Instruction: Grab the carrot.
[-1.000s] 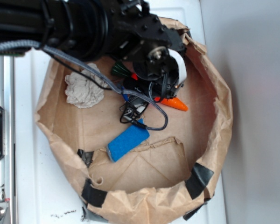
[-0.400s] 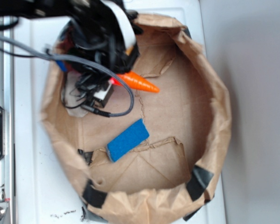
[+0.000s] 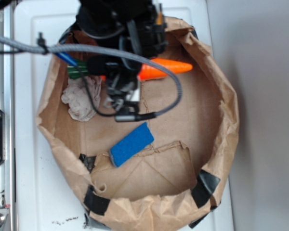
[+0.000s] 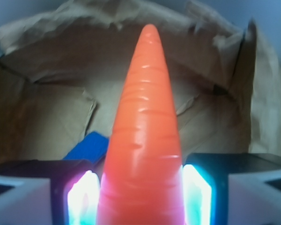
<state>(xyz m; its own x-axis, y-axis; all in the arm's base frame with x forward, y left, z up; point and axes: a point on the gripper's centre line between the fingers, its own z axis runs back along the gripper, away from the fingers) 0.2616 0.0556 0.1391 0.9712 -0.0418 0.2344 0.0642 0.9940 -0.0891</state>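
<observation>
Gripper (image 4: 143,197) clamped on the carrot (image 4: 145,140): wrist view shows both fingers (image 4: 79,194) pressed against the thick part of the orange body, one each side, lit pads touching it w/ no gap. Carrot runs straight away from the cam, tip pointing toward the far wall of the paper bag (image 4: 47,51), ridges + gloss clear on its surface. In the exterior view the carrot (image 3: 166,69) lies roughly horizontal in frame, tip to the right, thick end hidden under the black arm (image 3: 118,24) and its cable (image 3: 135,57); whether it touches the bag floor can't be told from here, though the wrist view shows the tip well clear of the floor behind it. A dark green bit (image 3: 78,71) sticks out left of the arm, prob the stem, partly hidden. Bag (image 3: 221,120) is a brown crumpled paper one w/ rolled-down rim, black tape patches on the near edge, sitting on a white surface (image 3: 29,183). Blue sponge (image 3: 131,143) lies flat on the bag floor, well apart from the carrot, nearer the lower rim; its corner also shows in the wrist view (image 4: 89,147) just left of the carrot. Crumpled beige cloth (image 3: 79,101) at the left side of the bag, beside the arm + partly under the cable
</observation>
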